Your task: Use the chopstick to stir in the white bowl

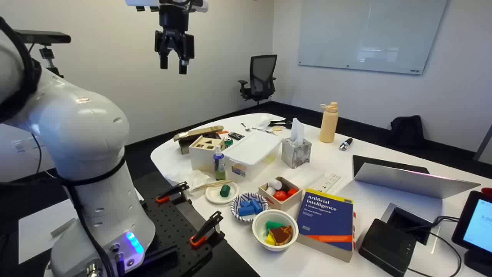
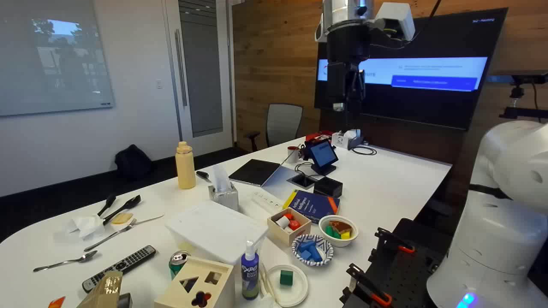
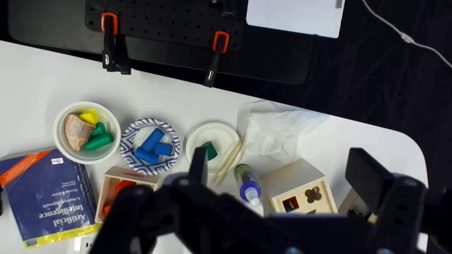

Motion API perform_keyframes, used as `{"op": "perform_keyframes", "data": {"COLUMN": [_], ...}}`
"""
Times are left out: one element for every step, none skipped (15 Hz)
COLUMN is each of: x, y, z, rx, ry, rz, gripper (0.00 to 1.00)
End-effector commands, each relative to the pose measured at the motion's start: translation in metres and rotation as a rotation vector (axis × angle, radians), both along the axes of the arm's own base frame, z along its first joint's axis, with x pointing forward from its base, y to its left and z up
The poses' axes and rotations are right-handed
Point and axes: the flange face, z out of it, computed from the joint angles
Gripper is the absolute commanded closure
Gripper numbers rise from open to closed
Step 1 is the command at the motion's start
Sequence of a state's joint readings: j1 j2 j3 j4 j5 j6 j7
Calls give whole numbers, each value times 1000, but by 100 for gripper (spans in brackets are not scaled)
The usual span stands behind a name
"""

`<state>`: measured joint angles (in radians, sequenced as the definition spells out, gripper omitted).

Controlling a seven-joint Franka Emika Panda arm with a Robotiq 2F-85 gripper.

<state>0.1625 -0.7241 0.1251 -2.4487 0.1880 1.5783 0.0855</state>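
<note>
Two thin pale wooden chopsticks [image 3: 229, 160] lie side by side, partly over the edge of a small white plate. They also show in both exterior views [image 1: 211, 185] [image 2: 269, 284]. The white bowl [image 1: 275, 247] stands beside the book and holds green, yellow and brown-orange pieces. It also shows in an exterior view [image 2: 339, 242] and at the left of the wrist view [image 3: 113, 121]. My gripper [image 1: 173, 70] is open and empty, high above the table and apart from everything. It points down in both exterior views [image 2: 346, 110], and its fingers are wide apart in the wrist view [image 3: 278, 164].
The white plate [image 3: 190, 141] holds a green block [image 3: 211, 151]. Near it stand a patterned bowl [image 1: 235, 213] with blue blocks, a spray bottle [image 1: 219, 165], a shape-sorter box [image 2: 199, 280], a wooden box [image 1: 283, 204], a lidded plastic bin [image 1: 250, 154] and a book [image 1: 326, 219]. Clamps [image 1: 207, 229] edge the table.
</note>
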Motion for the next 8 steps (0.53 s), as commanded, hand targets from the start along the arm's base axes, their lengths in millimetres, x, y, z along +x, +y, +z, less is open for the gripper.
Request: {"op": "perform_keyframes", "data": {"x": [0,13,24,30,34,38,41,44], "y": [0,2,4,5,6,8,11,14], "z": [1,-18,-44,-72,-89,-113,-141,-167], "rx": [0,-23,-36,-57,-70,-81,-83,-80], "ry": [1,21,43,68,58,76,91,102], "rz": [0,-53,-97,-151,-210,-259,-316,-372], "gripper": [0,0,0,0,0,0,0,0]}}
